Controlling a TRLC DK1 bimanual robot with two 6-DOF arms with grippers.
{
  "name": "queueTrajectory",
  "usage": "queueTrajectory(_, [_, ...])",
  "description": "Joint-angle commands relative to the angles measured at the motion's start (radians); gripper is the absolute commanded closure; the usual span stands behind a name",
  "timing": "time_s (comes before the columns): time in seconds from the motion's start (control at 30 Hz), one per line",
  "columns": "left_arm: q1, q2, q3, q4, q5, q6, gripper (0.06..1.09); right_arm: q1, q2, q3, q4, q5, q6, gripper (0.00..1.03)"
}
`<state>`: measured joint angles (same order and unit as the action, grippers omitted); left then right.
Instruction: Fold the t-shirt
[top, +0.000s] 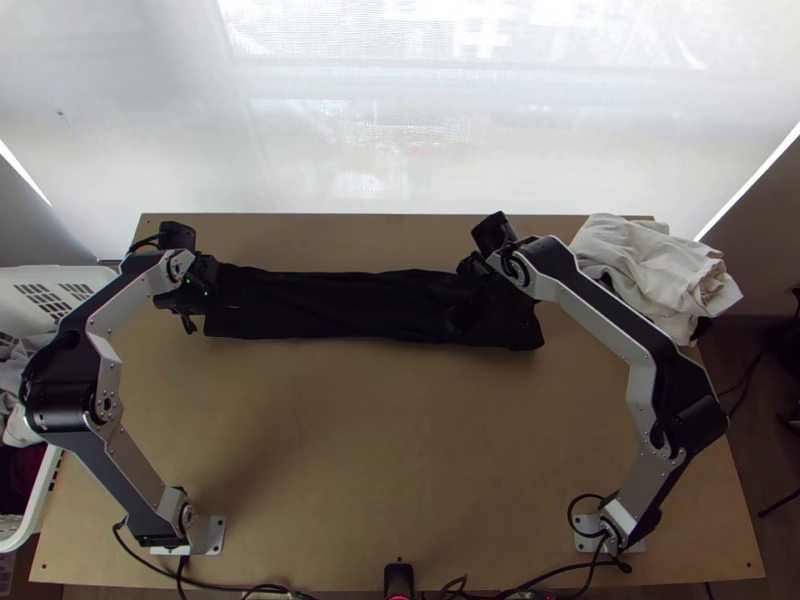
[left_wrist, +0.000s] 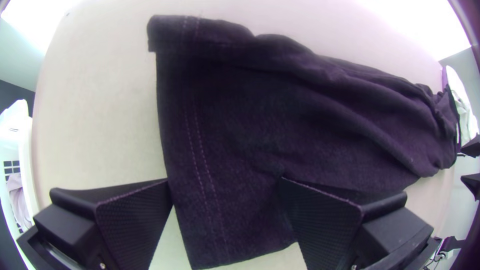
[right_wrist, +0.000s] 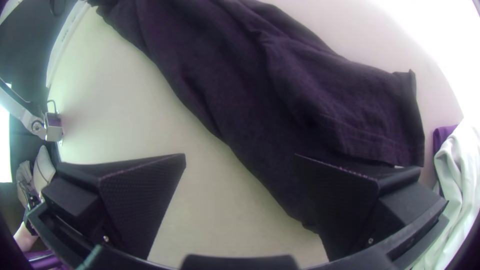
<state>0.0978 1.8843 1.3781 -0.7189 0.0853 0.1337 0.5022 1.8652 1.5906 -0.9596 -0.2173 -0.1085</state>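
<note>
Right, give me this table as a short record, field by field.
garment: black t-shirt, a long narrow strip with some wrinkles
place: across the far part of the wooden table
left gripper: open, over the end with double stitching
right gripper: open, one finger over the cloth, the other over bare table
far right corner: heap of white cloth
left edge: white basket with laundry
</note>
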Motion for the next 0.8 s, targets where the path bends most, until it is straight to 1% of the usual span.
queueTrajectory(0.0, [-0.003,0.012,0.003,-0.001,0.010,-0.016,0.12,-0.007,0.049,-0.064,0.055,-0.001,-0.028,0.04])
queueTrajectory(0.03, [-0.001,0.013,0.003,-0.004,0.014,-0.017,0.13,-0.008,0.055,-0.073,0.067,-0.001,-0.031,0.04])
queueTrajectory(0.07, [-0.001,0.013,0.003,-0.008,0.022,-0.020,0.15,-0.011,0.063,-0.078,0.073,-0.001,-0.033,0.04])
queueTrajectory(0.13, [-0.001,0.015,0.003,-0.014,0.031,-0.023,0.17,-0.016,0.075,-0.092,0.085,-0.001,-0.033,0.04])
queueTrajectory(0.23, [-0.003,0.018,0.004,-0.025,0.060,-0.036,0.27,-0.022,0.088,-0.104,0.101,-0.001,-0.034,0.04])
queueTrajectory(0.3, [-0.004,0.024,0.007,-0.039,0.094,-0.040,0.36,-0.025,0.092,-0.107,0.110,-0.001,-0.034,0.04])
queueTrajectory(0.37, [-0.004,0.030,0.009,-0.051,0.134,-0.048,0.50,-0.027,0.097,-0.107,0.116,-0.001,-0.033,0.04])
queueTrajectory(0.5, [-0.006,0.032,0.013,-0.054,0.159,-0.060,0.78,-0.027,0.106,-0.109,0.125,-0.001,-0.026,0.04])
queueTrajectory(0.57, [-0.007,0.027,0.022,-0.057,0.159,-0.065,0.97,-0.027,0.109,-0.112,0.131,-0.001,-0.023,0.04])
queueTrajectory(0.6, [-0.009,0.022,0.030,-0.059,0.159,-0.066,1.05,-0.028,0.111,-0.113,0.134,-0.001,-0.023,0.04])
queueTrajectory(0.77, [-0.030,-0.017,0.118,-0.108,0.160,-0.072,1.05,-0.030,0.117,-0.119,0.145,-0.001,-0.019,0.04])
